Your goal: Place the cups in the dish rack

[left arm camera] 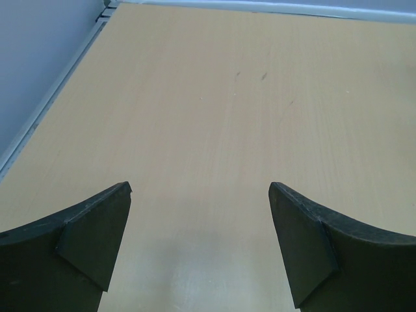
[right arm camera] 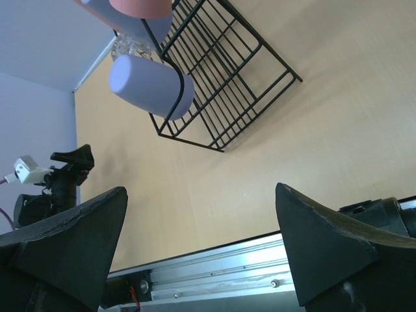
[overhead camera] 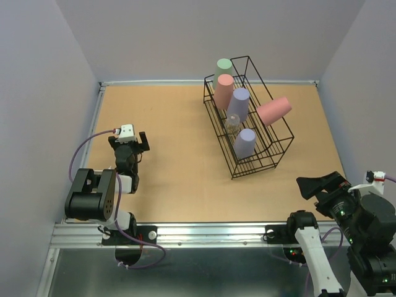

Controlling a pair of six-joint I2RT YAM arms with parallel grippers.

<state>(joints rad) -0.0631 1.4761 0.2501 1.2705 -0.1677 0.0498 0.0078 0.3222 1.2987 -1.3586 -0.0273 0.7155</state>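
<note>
- Left hand [left arm camera: 200, 195] and right hand [right arm camera: 200, 190]: fingers apart, empty.
- Salmon cup [overhead camera: 274, 111] lies tilted on dish rack [overhead camera: 260, 154], long axis toward the right edge of the tabletop [overhead camera: 173, 185]; right hand nearer.

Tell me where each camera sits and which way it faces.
Top external: above and behind the bases, looking down on the table, dish rack, cups, left arm and right arm.
Left wrist: on the left arm, facing the tabletop toward its far-left corner; own open jaws at bottom.
Right wrist: on the right arm, tilted, facing rack and left arm; own open jaws.
Shared: top and right wrist both show the nearest lavender cup.
</note>
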